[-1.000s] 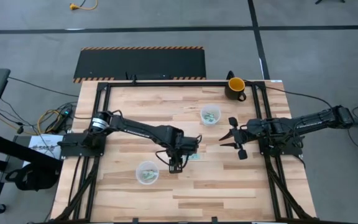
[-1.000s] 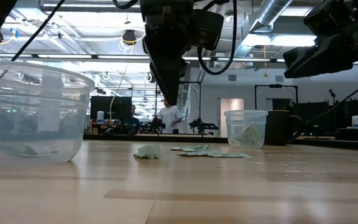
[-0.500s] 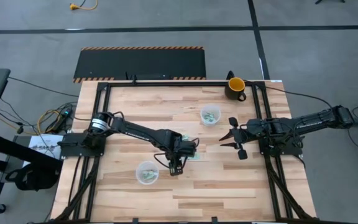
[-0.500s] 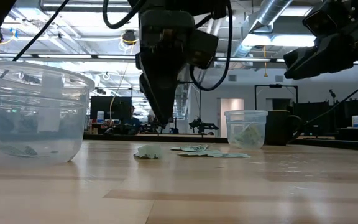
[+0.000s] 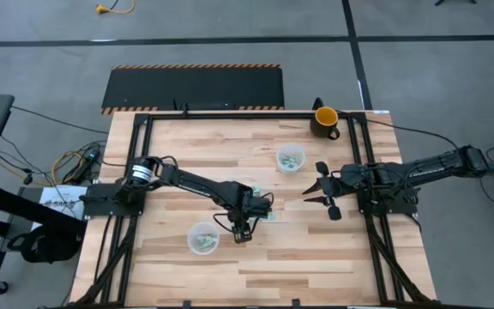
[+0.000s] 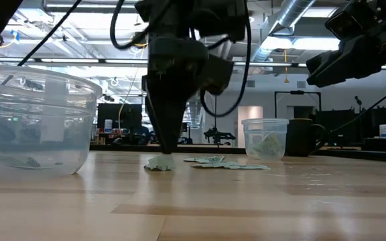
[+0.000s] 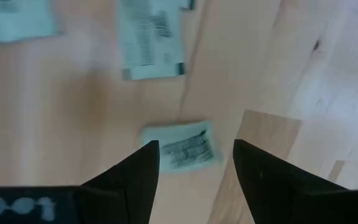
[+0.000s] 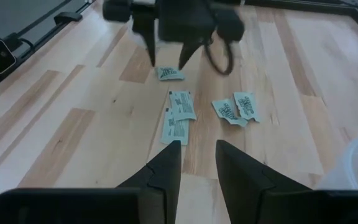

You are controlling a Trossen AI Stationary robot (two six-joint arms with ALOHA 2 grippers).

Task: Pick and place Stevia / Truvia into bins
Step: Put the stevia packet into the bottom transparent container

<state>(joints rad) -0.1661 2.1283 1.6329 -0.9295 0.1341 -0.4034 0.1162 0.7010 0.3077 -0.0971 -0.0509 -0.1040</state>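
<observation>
Several light green and white sachets (image 8: 179, 116) lie flat on the wood near the table's middle (image 5: 266, 213). My left gripper (image 7: 194, 163) is open and low over the table (image 5: 241, 233). Its fingers stand on either side of one lone sachet (image 7: 182, 147), which also shows in the low view (image 6: 159, 163). My right gripper (image 8: 197, 155) is open and waits above the table's right part (image 5: 324, 193). One clear cup (image 5: 202, 239) stands left of my left gripper, the other (image 5: 290, 159) farther back. Both hold sachets. My left gripper points straight down with its fingertips (image 6: 164, 150) right at the lone sachet (image 7: 182, 147), which lies flat on the table between the open fingers. Whether a fingertip touches the sachet cannot be told.
A dark mug with yellow inside (image 5: 325, 120) stands at the table's far right corner, behind the far cup (image 6: 265, 138). The near cup (image 6: 32, 120) fills the low view's left. Bare wood lies along the table's near edge (image 5: 298, 275).
My left gripper has come down from well above the table until its fingertips reach the lone sachet, shifting slightly toward the near edge. The sachets and cups have stayed where they were.
</observation>
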